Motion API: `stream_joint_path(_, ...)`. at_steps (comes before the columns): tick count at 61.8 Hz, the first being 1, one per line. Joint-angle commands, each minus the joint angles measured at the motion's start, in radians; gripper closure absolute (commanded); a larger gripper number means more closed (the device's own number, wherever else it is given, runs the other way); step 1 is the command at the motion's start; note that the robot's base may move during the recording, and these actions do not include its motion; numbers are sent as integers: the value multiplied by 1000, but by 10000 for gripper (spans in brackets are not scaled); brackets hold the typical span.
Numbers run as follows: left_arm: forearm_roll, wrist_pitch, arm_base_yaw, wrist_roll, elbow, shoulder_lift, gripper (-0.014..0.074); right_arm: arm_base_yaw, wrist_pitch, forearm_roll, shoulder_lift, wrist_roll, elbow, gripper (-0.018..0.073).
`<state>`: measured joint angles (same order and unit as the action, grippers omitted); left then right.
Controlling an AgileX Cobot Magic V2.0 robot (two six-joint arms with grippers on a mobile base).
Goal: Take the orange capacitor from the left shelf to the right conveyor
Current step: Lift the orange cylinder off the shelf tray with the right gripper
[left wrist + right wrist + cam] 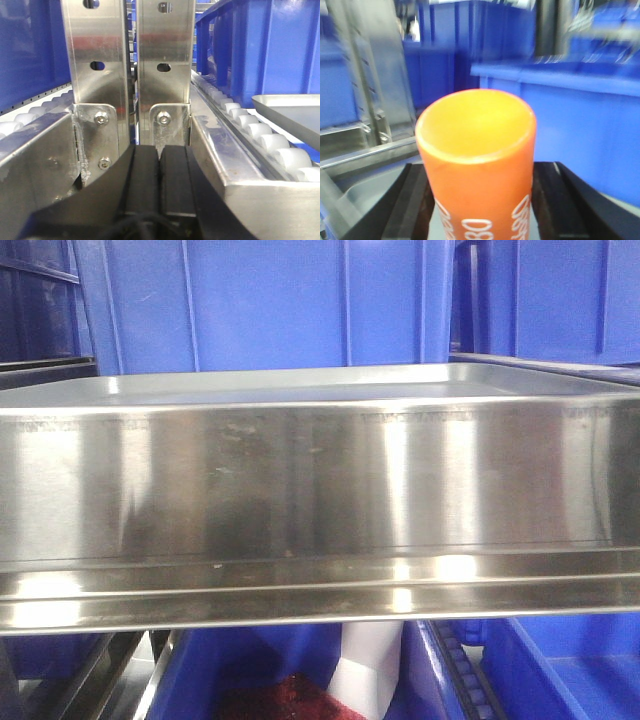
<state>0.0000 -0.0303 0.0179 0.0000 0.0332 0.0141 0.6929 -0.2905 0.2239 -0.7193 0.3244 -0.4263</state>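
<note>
Gripping the small orange cylindrical capacitor (476,150) with white printed digits, my right gripper (481,175) clamps it upright between two black fingers (412,205), with blurred blue plastic bins (580,115) behind. My left gripper (160,155) is closed on nothing, its black pads (145,175) touching, facing two shiny steel uprights (95,75) flanked by white rollers (260,135). In the front view, the wide stainless-steel shelf (320,480) with its tall reflective lip spans the frame.
</note>
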Motion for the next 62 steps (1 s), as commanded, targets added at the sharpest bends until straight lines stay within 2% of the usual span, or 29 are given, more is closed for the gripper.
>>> stream_joint_path(1, -6, 84, -1, 0, -8, -6, 701, -5, 54, 4, 152, -12, 5, 505)
stream_joint_path(13, -6, 84, -1, 0, -8, -6, 701, -5, 349, 4, 408, -12, 12, 505)
stream_joint_path(23, -6, 84, -1, 0, -8, -6, 701, -5, 518, 4, 589, -12, 12, 505)
stream_joint_path(34, -6, 84, -1, 0, -8, -6, 701, -5, 594, 7, 755, -12, 12, 505)
stream_joint_path(62, -6, 84, -1, 0, -8, -6, 701, -5, 605, 11, 719, -12, 12, 505)
